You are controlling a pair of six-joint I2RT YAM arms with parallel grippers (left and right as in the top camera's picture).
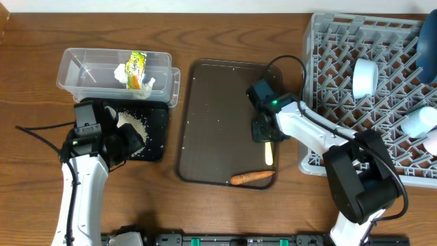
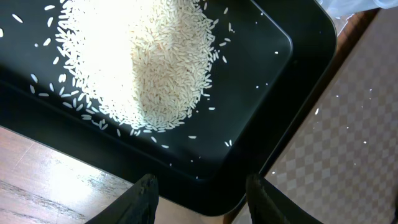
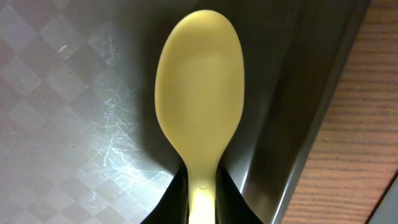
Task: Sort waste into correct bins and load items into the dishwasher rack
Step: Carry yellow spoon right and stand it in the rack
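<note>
The right gripper's (image 3: 199,198) dark fingers (image 3: 177,199) are clamped on the handle of a pale yellow plastic spoon (image 3: 199,87). The spoon's bowl lies face-up over the scratched floor of a large dark brown serving tray (image 3: 62,93), close beside the tray's right wall. An orange carrot piece (image 1: 251,178) lies on the same tray near its front edge.

Across the table, the left gripper (image 2: 202,205) hangs with its fingers (image 2: 143,199) spread apart and holding nothing, above the near rim of a shallow black rectangular tray (image 2: 267,93). That tray holds a heap of white rice grains (image 2: 143,62).

Just behind it, a clear plastic rectangular tub (image 1: 75,68) contains a crumpled white tissue (image 1: 123,72) and a small yellow-green-orange wrapper (image 1: 137,63).

To the right, a large square grey plastic dishwasher rack (image 1: 341,82) carries a white cup (image 1: 364,76), a small light-blue cup (image 1: 418,123) and, at the picture's edge, a large dark blue bowl (image 1: 429,41).
</note>
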